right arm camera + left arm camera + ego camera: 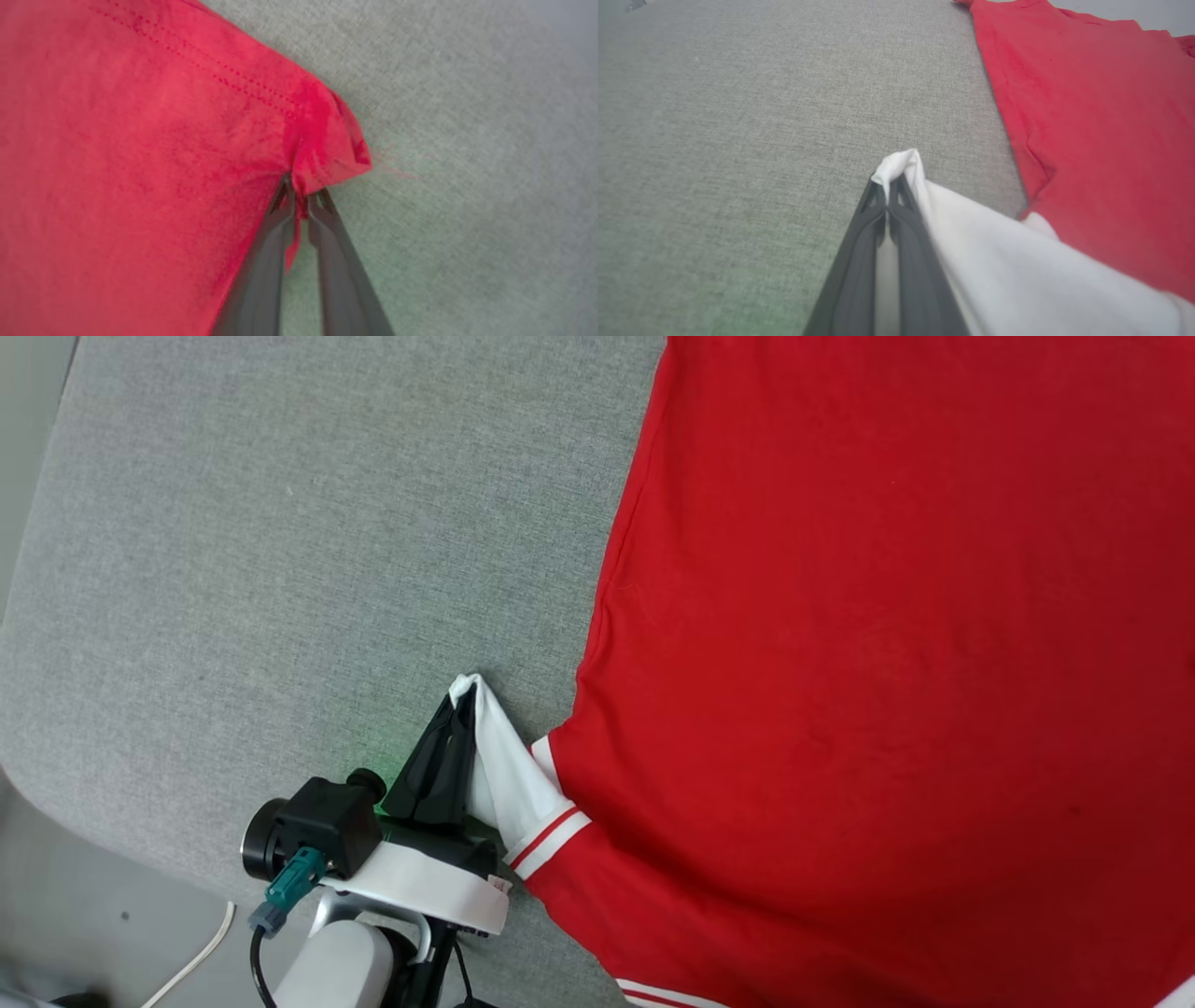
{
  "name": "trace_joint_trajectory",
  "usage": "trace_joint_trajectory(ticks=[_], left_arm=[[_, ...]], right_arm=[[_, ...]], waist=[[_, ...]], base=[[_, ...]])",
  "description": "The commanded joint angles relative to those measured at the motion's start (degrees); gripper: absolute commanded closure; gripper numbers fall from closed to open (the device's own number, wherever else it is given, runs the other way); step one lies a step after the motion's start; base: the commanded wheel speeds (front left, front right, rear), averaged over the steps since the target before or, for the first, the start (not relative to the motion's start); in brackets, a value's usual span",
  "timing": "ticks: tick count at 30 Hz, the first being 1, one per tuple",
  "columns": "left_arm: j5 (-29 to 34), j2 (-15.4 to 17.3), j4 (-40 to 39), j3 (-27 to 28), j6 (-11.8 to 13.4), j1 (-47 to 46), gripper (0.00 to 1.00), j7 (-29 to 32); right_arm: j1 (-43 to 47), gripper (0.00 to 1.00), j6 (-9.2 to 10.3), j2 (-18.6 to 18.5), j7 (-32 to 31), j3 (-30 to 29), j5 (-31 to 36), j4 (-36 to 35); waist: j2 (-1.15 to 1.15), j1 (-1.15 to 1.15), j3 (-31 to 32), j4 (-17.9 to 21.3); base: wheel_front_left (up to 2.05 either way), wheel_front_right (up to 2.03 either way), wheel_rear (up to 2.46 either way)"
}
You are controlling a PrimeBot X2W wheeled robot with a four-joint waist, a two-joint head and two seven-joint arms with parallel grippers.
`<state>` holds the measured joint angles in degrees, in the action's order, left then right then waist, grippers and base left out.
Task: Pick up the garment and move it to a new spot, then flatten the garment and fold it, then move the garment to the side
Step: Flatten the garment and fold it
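The left gripper [887, 186] pinches the white sleeve [1008, 266] tight and the right gripper [302, 195] clamps the red hem corner [327, 135] at its tip, apparently to stretch the shirt [887, 616] flat.

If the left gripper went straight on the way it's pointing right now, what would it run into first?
The left gripper pinches the garment by its white sleeve. Straight ahead lies the gray cloth surface, so it would probably press into that, though depth is unclear.
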<state>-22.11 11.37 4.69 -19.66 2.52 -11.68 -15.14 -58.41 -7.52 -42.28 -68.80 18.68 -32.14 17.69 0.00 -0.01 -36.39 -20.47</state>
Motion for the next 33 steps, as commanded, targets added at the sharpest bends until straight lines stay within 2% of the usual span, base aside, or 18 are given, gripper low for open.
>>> trace_joint_trajectory(ticks=[1,8,15,25,33], left_arm=[[0.3,-0.2,0.6,0.5,-0.2,0.5,1.00,0.0],[1.0,0.1,1.7,2.0,-0.8,2.5,1.00,0.0],[0.6,1.6,2.8,2.9,-0.5,5.7,1.00,0.0],[-0.9,4.2,1.8,4.6,1.1,12.1,1.00,1.9],[-1.8,5.8,0.2,5.7,2.1,16.1,1.00,2.9]], right_arm=[[3.8,1.00,0.07,0.3,0.1,1.5,0.7,2.7],[2.2,1.00,0.07,2.2,6.2,0.5,-0.9,3.7],[6.3,1.00,0.07,1.0,11.7,3.0,-4.9,1.6],[22.0,1.00,0.07,-4.4,18.3,5.7,-12.1,-6.8],[37.5,1.00,0.07,-7.5,22.0,3.0,-14.8,-10.1]], waist=[[0.00,0.01,0.8,0.5],[0.00,0.01,5.6,2.6],[0.00,0.01,12.9,5.2],[0.00,0.01,22.6,9.7],[0.00,0.01,26.7,13.2]], base=[[0.00,0.00,0.00],[0.00,0.00,0.00],[0.00,0.00,0.00],[0.00,0.00,0.00],[0.00,0.00,0.00]])
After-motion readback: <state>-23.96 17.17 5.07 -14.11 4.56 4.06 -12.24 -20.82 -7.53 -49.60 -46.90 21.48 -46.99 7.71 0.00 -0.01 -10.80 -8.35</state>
